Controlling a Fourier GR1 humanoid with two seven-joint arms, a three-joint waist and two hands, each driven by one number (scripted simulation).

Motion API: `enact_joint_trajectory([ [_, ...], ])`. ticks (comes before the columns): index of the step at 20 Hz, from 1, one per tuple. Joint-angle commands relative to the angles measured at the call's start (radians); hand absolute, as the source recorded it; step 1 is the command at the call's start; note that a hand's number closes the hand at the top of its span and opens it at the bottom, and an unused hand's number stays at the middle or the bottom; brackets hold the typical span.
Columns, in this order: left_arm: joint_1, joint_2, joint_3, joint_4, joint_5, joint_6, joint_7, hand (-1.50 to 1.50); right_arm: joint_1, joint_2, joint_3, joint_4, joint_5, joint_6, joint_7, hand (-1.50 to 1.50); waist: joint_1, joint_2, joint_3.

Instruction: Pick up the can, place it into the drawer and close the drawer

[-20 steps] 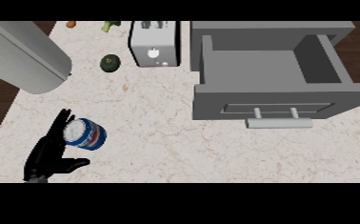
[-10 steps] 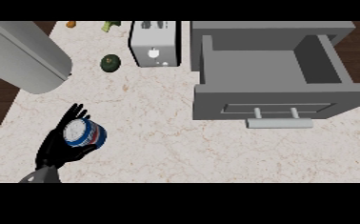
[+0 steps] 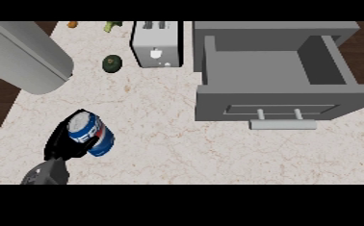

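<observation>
A blue, white and red can is in the head view at the lower left, tilted, over the pale marbled counter. My left hand comes in from the lower left corner, its black fingers curled round the can's left side and top. To the right the grey drawer stands open with nothing inside, a pale bar handle on its front. The can is well to the left of the drawer. My right hand does not show.
A white toaster stands at the back beside the drawer's left wall. A dark green round fruit lies left of it. A big grey cylinder fills the upper left. Small orange and green items sit at the far edge.
My left hand has gone from lying beside the can to wrapping round it, and the can has shifted slightly up and to the right and tilted.
</observation>
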Motion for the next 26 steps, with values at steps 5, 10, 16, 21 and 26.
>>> enact_joint_trajectory([
  [5, 0.022, -0.045, -0.049, -0.210, 0.057, -0.027, 0.062, 1.50, -0.006, 0.003, 0.019, 0.003, 0.015, -0.035, 0.010, -1.50, 0.007, -0.002, 0.001],
  [10, -0.052, -0.202, -0.042, -0.251, 0.036, 0.287, 0.043, 1.50, 0.055, 0.012, 0.022, -0.054, -0.044, -0.031, 0.012, -1.50, -0.001, -0.001, 0.000],
  [16, -0.025, -0.206, -0.215, -0.482, 0.115, 0.482, 0.162, 1.50, 0.113, 0.012, 0.043, -0.048, -0.034, -0.013, -0.059, -1.50, -0.001, -0.005, 0.001],
  [21, -0.079, -0.208, -0.287, -0.625, 0.059, 0.615, 0.240, 1.50, 0.119, 0.012, 0.069, -0.109, -0.037, -0.079, 0.002, -1.50, -0.002, -0.004, 0.001],
  [26, -0.135, -0.208, -0.357, -0.682, 0.043, 0.713, 0.326, 1.50, 0.067, 0.008, 0.007, -0.070, -0.058, -0.023, 0.008, -1.50, -0.002, -0.002, 0.000],
])
